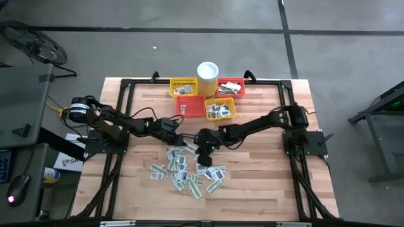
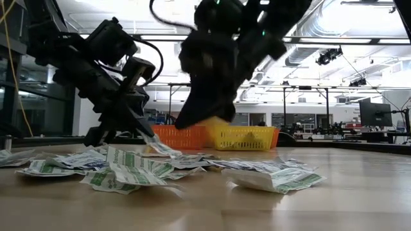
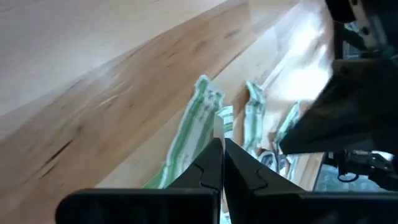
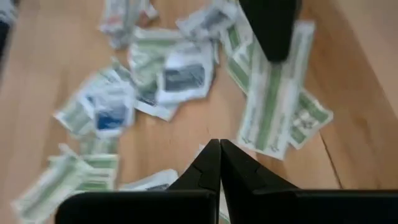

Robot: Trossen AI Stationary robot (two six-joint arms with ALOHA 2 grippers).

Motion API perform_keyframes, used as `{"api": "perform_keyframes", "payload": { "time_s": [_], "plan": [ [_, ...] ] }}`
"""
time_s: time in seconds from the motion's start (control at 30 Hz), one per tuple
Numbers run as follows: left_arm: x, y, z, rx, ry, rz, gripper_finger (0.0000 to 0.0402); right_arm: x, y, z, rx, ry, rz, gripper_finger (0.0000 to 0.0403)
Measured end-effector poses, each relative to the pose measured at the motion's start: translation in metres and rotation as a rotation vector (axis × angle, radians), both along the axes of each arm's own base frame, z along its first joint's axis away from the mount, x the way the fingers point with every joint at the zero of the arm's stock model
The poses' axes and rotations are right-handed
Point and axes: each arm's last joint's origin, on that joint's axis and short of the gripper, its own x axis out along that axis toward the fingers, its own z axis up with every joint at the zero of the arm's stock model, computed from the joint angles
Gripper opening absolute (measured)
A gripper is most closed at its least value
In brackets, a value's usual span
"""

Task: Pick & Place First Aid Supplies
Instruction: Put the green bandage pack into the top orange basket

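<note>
The first aid supplies lie as a loose pile of white and green sachets on the wooden table's near middle. My left gripper reaches in from the left and is shut on a white sachet at the middle of the pile's far edge. My right gripper hangs shut a little above the pile's far side. Nothing plainly shows between its fingertips. Several sachets lie flat on the wood below it. My left gripper pinches a narrow white edge of a sachet between its two fingertips. The fingers slant down from the table's left. In the low view the sachet slopes down from the fingertips, and its lower end rests on the pile.
Two yellow mesh baskets and two red ones stand at the table's far middle, around a white cup. My two grippers hang close together over the pile. Bare wood lies to the near right.
</note>
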Motion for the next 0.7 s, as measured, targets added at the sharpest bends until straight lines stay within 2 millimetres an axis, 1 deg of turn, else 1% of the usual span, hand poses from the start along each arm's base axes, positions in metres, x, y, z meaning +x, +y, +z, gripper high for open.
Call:
{"api": "perform_keyframes", "payload": {
  "time_s": [0.13, 0.3, 0.4, 0.53, 0.7],
  "plan": [
    [-0.001, 0.000, 0.005, 0.003, -0.021, -0.006, 0.0001, -0.006, -0.001, 0.026, -0.001, -0.043, 0.000, 0.0000],
    [-0.001, 0.000, 0.020, 0.043, -0.099, -0.026, 0.0001, -0.017, -0.002, 0.058, -0.018, -0.094, 0.008, 0.0000],
    [-0.001, 0.000, 0.034, 0.094, -0.160, -0.046, 0.0000, -0.025, -0.003, 0.077, -0.028, -0.136, 0.002, 0.0000],
    [0.004, 0.001, 0.057, 0.197, -0.266, -0.062, 0.0000, -0.034, -0.004, 0.099, -0.062, -0.185, -0.008, 0.0000],
    [0.011, 0.003, 0.087, 0.376, -0.385, -0.085, 0.0000, -0.046, -0.008, 0.126, -0.114, -0.260, -0.055, 0.0000]
  ]
}}
